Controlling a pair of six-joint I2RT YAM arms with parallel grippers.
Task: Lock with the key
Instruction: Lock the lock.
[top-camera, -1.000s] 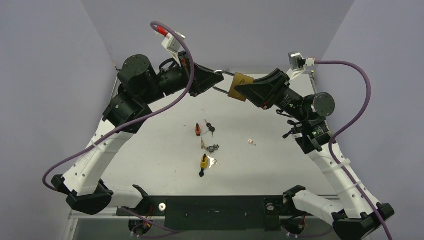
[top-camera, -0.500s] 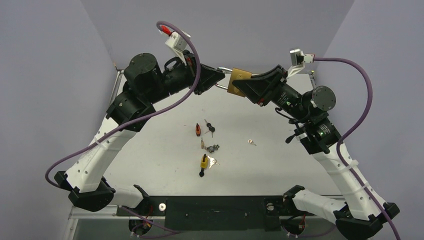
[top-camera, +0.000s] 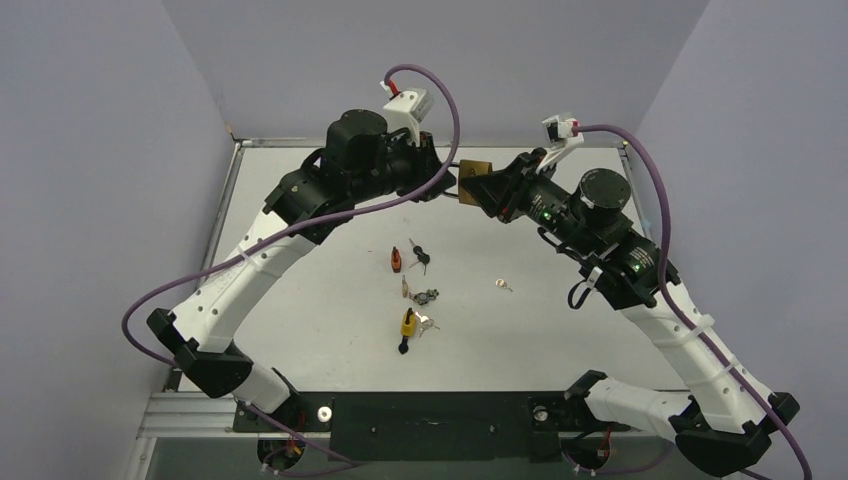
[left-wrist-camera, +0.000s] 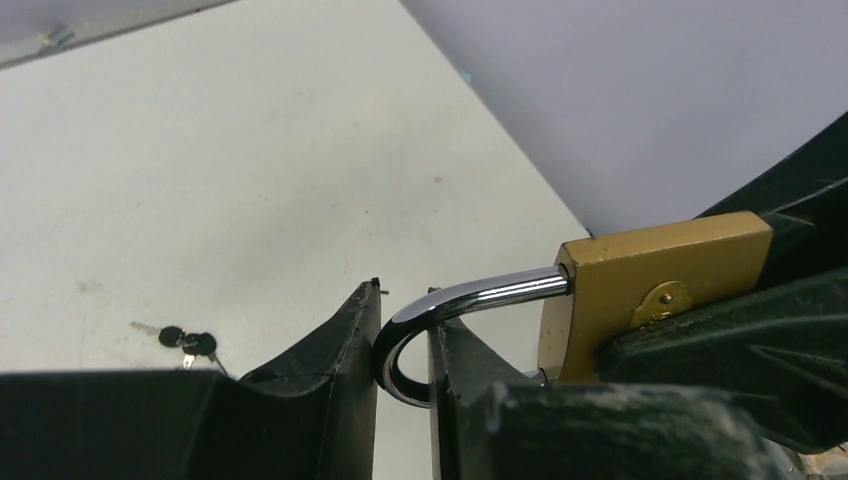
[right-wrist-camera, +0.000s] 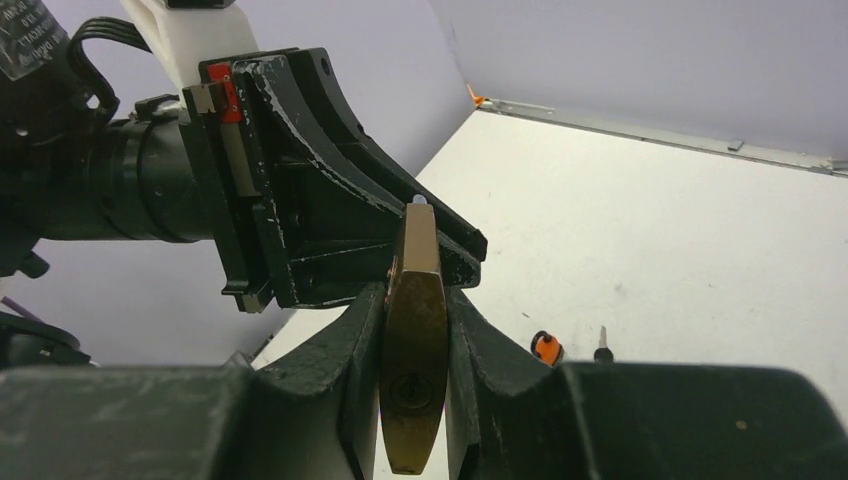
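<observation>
Hanging over the far counter (top-camera: 330, 260), the brass padlock (top-camera: 474, 180) lies about level, chrome shackle (left-wrist-camera: 470, 297) pointing toward the left arm, body clamped by the right end effector (right-wrist-camera: 413, 295), left end effector (left-wrist-camera: 403, 330) narrow around the shackle, grip unclear.

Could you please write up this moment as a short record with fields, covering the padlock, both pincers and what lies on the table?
padlock: brass padlock, held above the table between both arms
right pincer: shut on the padlock's body
left pincer: fingers close on either side of the shackle; grip unclear
keyhole: faces the right wrist camera, no key in it
on table: orange padlock, yellow padlock, black keys, small loose key
task status: key not yet inserted
</observation>
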